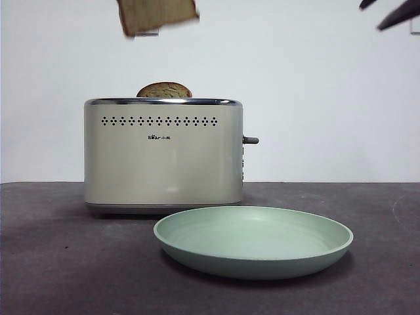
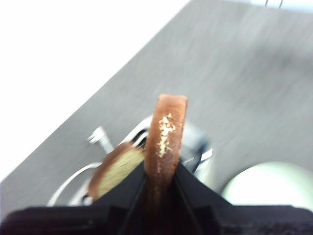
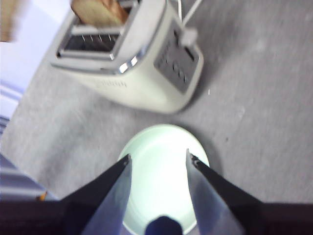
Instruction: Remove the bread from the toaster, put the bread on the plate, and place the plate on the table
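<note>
Your left gripper point(image 2: 160, 183) pinches the bread point(image 1: 157, 16) by its crust edge, holding it high above the toaster point(image 1: 163, 154), clear of the slots. A second slice point(image 1: 165, 90) pokes out of the toaster's top. Your right gripper point(image 3: 159, 161) hangs with its jaws spread above the plate point(image 1: 253, 241), which rests on the table point(image 1: 52, 262) just in front of the toaster.

A second slice point(image 1: 165, 90) with a domed top pokes up in front of a plain white wall point(image 1: 315, 79).
</note>
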{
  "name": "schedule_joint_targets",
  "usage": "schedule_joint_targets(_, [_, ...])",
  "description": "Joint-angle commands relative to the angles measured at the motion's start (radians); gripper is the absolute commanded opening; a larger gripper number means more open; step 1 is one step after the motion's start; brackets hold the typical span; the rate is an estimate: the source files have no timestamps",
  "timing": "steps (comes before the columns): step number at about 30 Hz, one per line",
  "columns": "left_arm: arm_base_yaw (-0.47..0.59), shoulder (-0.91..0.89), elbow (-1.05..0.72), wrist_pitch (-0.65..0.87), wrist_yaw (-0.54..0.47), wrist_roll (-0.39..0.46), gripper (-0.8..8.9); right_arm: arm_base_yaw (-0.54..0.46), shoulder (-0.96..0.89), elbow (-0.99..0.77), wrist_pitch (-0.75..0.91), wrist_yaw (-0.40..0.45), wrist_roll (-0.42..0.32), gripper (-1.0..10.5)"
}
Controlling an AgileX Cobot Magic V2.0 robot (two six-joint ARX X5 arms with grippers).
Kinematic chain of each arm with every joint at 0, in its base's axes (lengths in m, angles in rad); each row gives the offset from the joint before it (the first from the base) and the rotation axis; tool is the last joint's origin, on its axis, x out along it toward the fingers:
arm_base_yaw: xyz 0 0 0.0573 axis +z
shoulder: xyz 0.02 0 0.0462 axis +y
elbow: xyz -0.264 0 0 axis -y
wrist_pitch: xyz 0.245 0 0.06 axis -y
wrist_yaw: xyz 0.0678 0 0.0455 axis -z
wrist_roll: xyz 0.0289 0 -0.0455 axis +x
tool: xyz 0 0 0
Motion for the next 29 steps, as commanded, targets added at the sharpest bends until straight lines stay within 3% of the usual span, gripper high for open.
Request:
schedule_joint_targets(1, [-0.001, -0.05, 0.001, -0.019, 0.065, -0.128, -0.08, 0.021, 0.05, 0.001, -0.03, 0.04, -0.045, 1.9])
schedule_joint_targets(5, [-0.001, -0.112, 0.001, -0.08, 0.064, -0.183, -0.08, 0.07, 0.123, -0.002, -0.056, 0.128, -0.057, 1.9])
schedule_joint_targets(15, [-0.011, -0.257, -0.032, -0.153, 0.131, -0.215, -0.08, 0.148, 0.312, -0.003, -0.054, 0.23, -0.065, 1.9])
schedule_joint_targets(25, [-0.013, -0.572, -0.38, 0.001, 0.137, -0.328, -0.08, 0.205, 0.514, -0.003, 0.007, 0.249, -0.072, 1.9])
schedule_joint_targets(29, [-0.013, -0.685, -0.517, 0.041, 0.075, -0.374, -0.08, 0.224, 0.568, -0.003, 0.027, 0.252, -0.072, 1.9])
